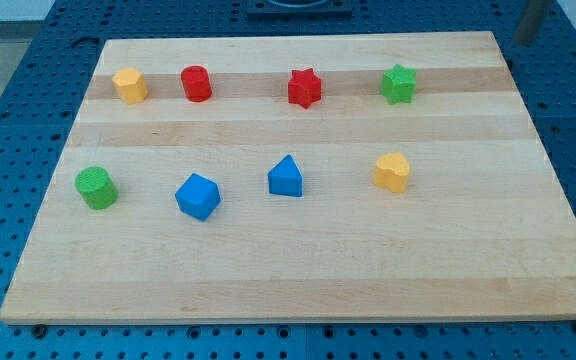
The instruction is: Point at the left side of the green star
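Observation:
The green star (398, 84) sits near the view's top right of the wooden board (298, 270). My rod enters at the view's top right corner, and my tip (524, 40) is just off the board's top right corner, well to the right of and above the green star. The tip touches no block. The star's left side faces the red star (305, 88).
The top row also holds a yellow hexagon-like block (129, 85) and a red cylinder (196, 83). The lower row holds a green cylinder (96, 187), a blue cube-like block (198, 196), a blue triangular block (285, 177) and a yellow block (392, 172). A blue pegboard surrounds the board.

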Action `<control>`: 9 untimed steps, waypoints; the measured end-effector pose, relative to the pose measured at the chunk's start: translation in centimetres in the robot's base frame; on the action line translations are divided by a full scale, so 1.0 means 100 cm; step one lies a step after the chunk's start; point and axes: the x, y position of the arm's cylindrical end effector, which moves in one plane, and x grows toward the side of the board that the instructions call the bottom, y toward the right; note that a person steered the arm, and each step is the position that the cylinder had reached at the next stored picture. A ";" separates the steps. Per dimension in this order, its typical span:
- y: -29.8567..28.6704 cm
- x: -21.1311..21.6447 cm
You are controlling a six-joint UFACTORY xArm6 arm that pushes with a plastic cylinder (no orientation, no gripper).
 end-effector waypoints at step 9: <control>-0.242 0.060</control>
